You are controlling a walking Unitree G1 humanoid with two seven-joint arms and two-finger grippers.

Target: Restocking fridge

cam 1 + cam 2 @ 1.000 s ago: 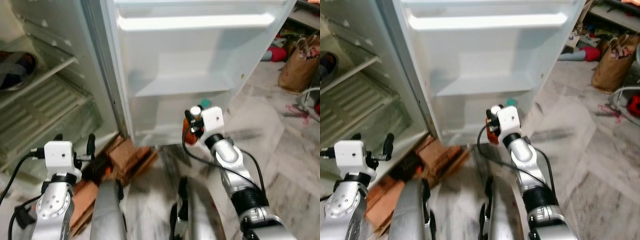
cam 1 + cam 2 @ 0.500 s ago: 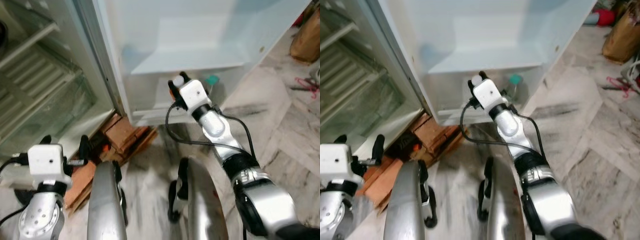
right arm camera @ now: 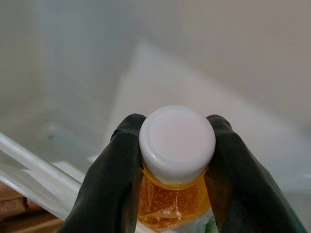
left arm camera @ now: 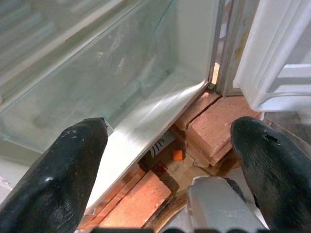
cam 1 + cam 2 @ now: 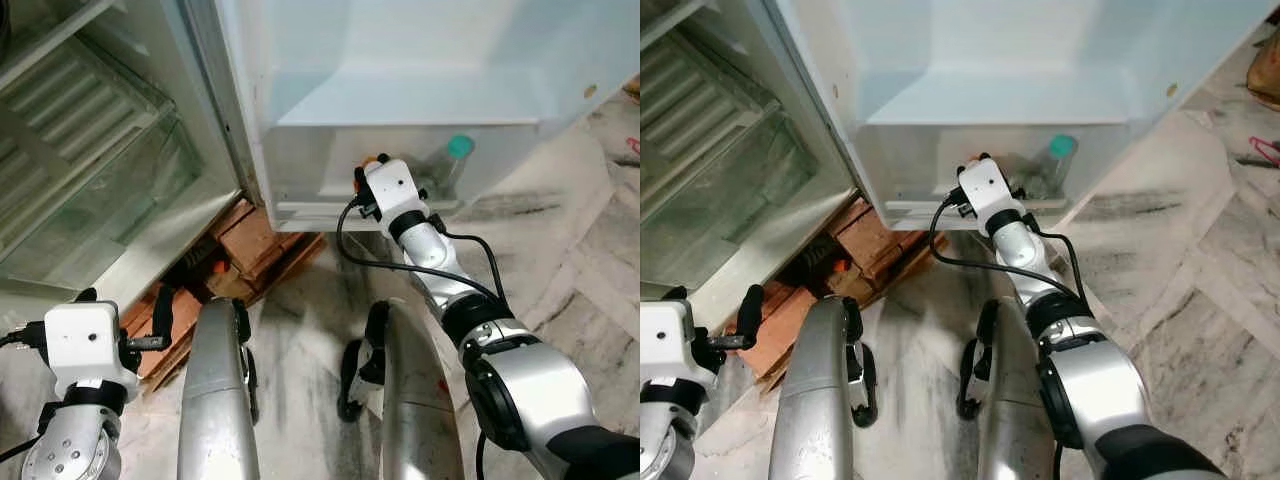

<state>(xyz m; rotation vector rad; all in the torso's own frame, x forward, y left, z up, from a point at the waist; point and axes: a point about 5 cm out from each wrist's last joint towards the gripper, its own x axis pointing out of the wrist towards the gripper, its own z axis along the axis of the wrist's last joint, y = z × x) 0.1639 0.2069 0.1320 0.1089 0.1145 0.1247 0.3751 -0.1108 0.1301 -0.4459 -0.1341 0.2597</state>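
Observation:
My right gripper (image 5: pixel 372 163) is shut on an orange bottle with a white cap (image 3: pixel 177 138), its fingers (image 3: pixel 116 170) clamping the neck just under the cap. It holds the bottle at the lowest bin (image 5: pixel 330 165) of the open fridge door, against the bin's translucent front. A clear bottle with a green cap (image 5: pixel 458 148) stands in the same bin, to the right. My left gripper (image 4: pixel 170 170) hangs open and empty at the lower left, near the foot of the fridge body.
Red bricks (image 5: pixel 250 250) prop up the fridge at floor level. A glass crisper drawer (image 5: pixel 100 170) and wire shelves fill the fridge body on the left. My own legs (image 5: pixel 215 390) stand on the marble floor (image 5: pixel 560 250) below.
The view has tilted down and closer to the door. My right gripper has carried the orange bottle forward and down to the lowest door bin. The left gripper stays open.

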